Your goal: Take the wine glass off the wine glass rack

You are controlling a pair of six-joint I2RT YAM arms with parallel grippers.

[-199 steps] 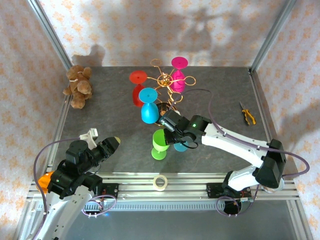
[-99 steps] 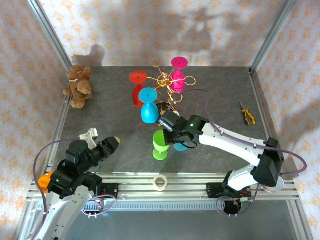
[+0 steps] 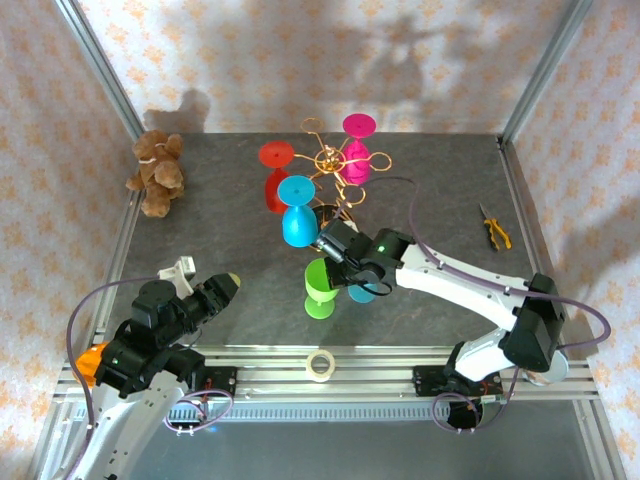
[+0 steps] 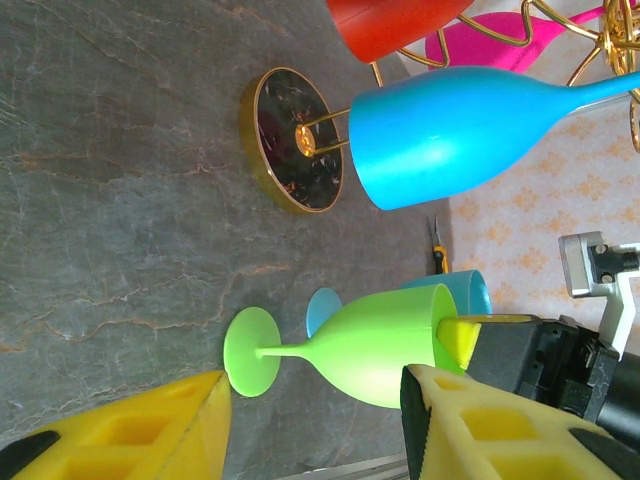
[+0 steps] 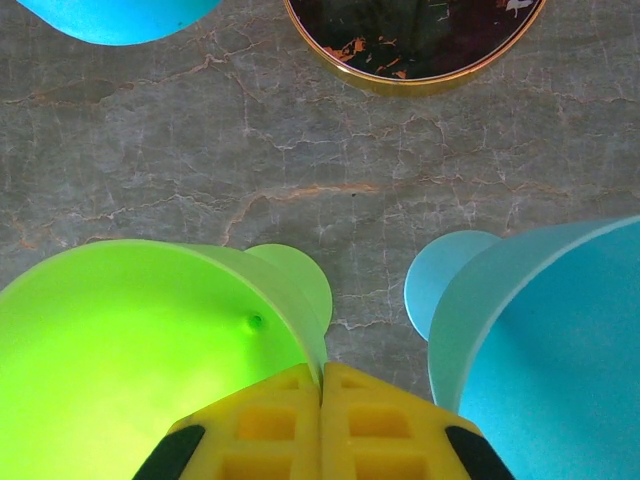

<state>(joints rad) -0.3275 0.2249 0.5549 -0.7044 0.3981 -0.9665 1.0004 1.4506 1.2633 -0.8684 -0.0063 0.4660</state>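
walls papered in a pale orange flower print close in the cell, and a dark grey stone-patterned table (image 3: 220, 230) carries everything. on it, toward the back, stands the gold wire wine glass rack (image 3: 333, 165) with blue, red and magenta glasses hanging bowl-down from its loops. in front of the rack and clear of it, the lime green plastic-looking wine glass (image 3: 321, 285) stands upright with its foot seemingly on the table, just beside a light blue wine glass (image 5: 540, 330).

the right end effector (image 5: 322, 385) is pinched tight on the green glass's rim, one finger inside the bowl and one outside. the left end effector (image 3: 225, 288) hangs well apart, fingers parted around nothing.

the glass looks light, stiff and slick, and top-heavy on its thin stem and small foot, so it should tip easily. a rim pinch suits it; the stem is the steadier alternative.
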